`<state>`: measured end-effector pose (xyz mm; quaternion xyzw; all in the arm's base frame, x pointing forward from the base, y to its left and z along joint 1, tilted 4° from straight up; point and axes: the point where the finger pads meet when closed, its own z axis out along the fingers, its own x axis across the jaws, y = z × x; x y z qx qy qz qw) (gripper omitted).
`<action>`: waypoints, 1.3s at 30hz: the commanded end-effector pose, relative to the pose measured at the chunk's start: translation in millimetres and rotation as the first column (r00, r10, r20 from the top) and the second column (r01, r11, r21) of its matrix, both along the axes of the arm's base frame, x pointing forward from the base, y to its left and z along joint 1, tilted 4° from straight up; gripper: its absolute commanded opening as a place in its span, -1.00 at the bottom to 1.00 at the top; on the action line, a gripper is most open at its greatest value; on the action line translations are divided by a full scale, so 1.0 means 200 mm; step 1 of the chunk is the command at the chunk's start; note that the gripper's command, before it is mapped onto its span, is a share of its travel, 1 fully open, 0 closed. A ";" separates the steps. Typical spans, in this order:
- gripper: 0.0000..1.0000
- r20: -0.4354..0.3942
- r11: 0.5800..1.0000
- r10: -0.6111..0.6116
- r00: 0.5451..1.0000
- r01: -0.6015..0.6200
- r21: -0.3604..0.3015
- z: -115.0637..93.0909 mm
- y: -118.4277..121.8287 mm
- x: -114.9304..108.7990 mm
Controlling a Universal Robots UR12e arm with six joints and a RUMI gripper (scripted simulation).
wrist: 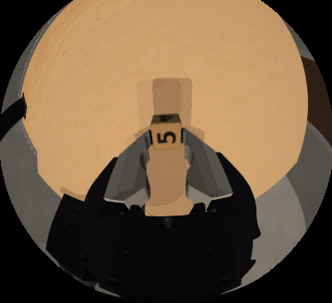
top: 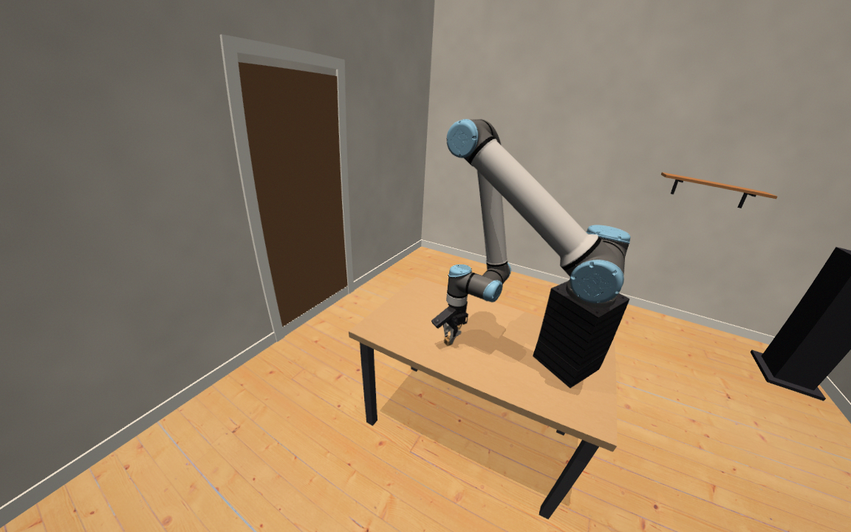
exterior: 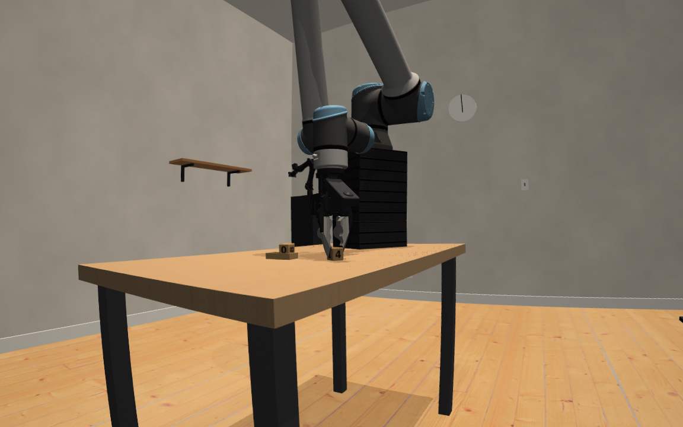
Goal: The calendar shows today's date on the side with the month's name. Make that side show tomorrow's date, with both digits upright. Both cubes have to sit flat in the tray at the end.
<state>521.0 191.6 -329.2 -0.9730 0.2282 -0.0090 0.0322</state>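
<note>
Claw (exterior: pixel 336 249) gripping cube (exterior: pixel 337 254), tray (exterior: pixel 281 255) beside
</note>
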 end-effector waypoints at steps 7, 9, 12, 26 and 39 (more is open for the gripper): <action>-0.78 0.003 1.000 0.001 1.000 -0.001 0.001 0.00 0.01 0.01; -0.78 0.003 1.000 0.001 1.000 -0.001 0.001 0.00 0.01 0.01; -0.78 0.003 1.000 0.001 1.000 -0.001 0.001 0.00 0.01 0.01; -0.49 0.003 1.000 0.001 1.000 -0.001 0.001 0.00 0.01 0.01; -0.42 0.003 1.000 0.001 1.000 -0.001 0.001 0.00 0.01 0.01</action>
